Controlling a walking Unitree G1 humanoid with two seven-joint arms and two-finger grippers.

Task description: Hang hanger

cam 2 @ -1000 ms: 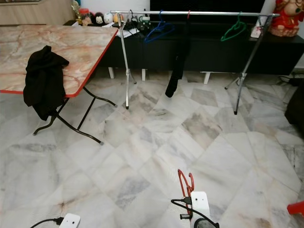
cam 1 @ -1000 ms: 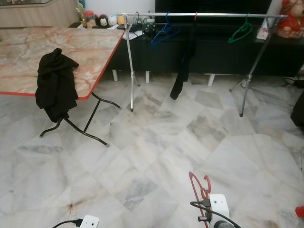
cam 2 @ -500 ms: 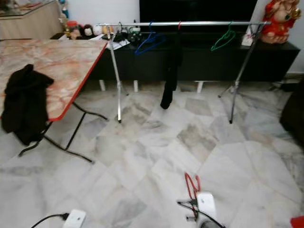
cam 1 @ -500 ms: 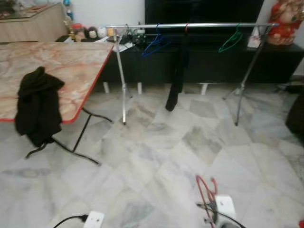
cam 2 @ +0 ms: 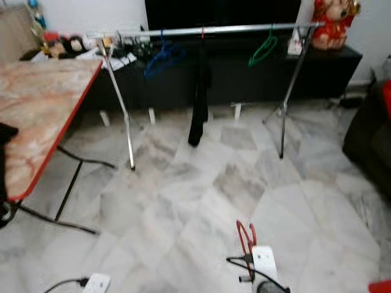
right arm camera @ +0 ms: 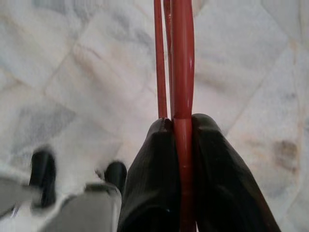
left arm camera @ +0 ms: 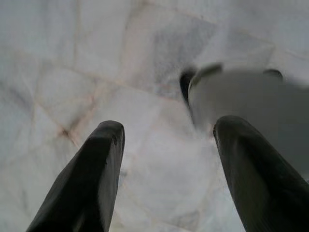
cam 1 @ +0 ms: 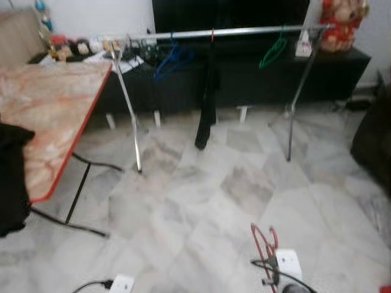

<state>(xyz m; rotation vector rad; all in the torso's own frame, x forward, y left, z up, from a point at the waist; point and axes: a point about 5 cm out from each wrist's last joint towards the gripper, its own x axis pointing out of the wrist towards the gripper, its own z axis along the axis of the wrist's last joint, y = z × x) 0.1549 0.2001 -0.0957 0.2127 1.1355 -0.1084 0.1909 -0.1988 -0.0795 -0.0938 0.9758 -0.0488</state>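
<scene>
A: What lies nearest the camera?
B: The right claw [right arm camera: 182, 140], low in the head views, its two black fingers [right arm camera: 149, 179] pressed together on the stem of a red hanger [cam 1: 264, 239]. The hanger stands up from the claw over the marble floor [cam 1: 201, 201], well apart from the rail.

A: And the left claw?
B: The left claw [left arm camera: 166, 145] hangs over the same floor with its fingers [left arm camera: 91, 174] spread and nothing between them. A blurred grey part of the robot's body [left arm camera: 241, 101] lies beyond it.

A: What occupies the middle ground?
B: On the robot's left, a folding counter [cam 1: 43, 110] with a marbled top and red edge; a black garment [cam 1: 12, 177] hangs over its near edge. Its black legs [cam 1: 76, 198] rest on the floor.

A: And farther away?
B: A silver clothes rail [cam 1: 214, 32] on two stands spans the room. From the robot's left to its right it carries a blue hanger [cam 1: 170, 58], a black hanging garment [cam 1: 206, 97] and a green hanger [cam 1: 274, 54]. The black hanging garment reaches nearly to the floor; whether it touches cannot be told.

A: What stands behind the rail?
B: A long black cabinet [cam 1: 244, 79] against the wall, with a red figurine [cam 1: 337, 24] on its right end and small ornaments [cam 1: 70, 47] on its left end.
</scene>
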